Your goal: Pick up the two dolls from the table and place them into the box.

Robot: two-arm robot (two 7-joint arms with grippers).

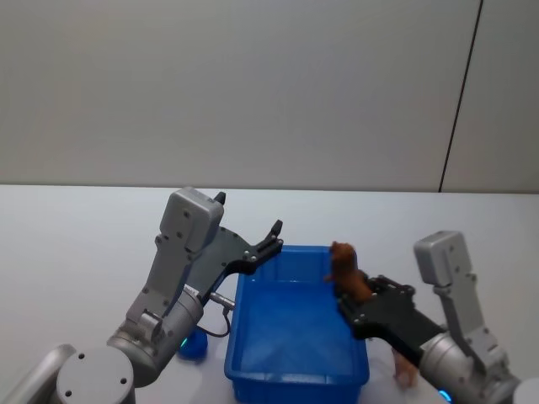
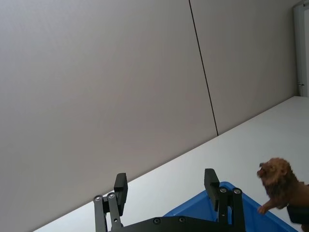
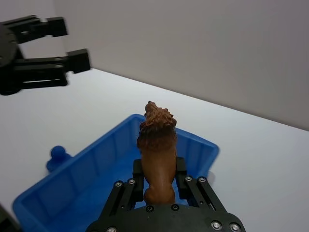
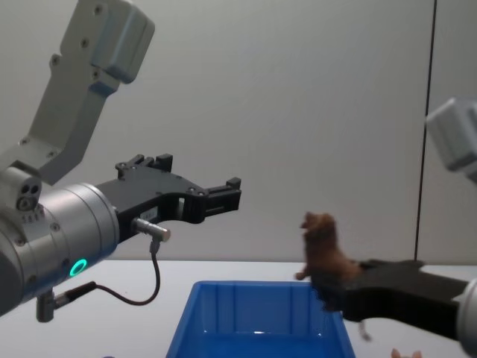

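Near right, the pale pig (image 1: 406, 370) is on the table (image 1: 76, 236), mostly hidden behind the right arm. The right gripper (image 1: 349, 301) reaches in low, clamped on the brown doll (image 1: 344, 268), which is upright above the right rim of the box (image 1: 295, 379). Farther left, the left gripper (image 1: 274, 236) hovers raised over the far left corner, fingers apart.

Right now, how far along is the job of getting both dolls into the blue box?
Done: nothing so far, as the box looks empty. In hand: the right gripper holds the brown doll upright above the box's right rim. Left: release it inside, then fetch the pale pink doll, lying on the table right of the box. The left gripper hangs open near the far left corner.
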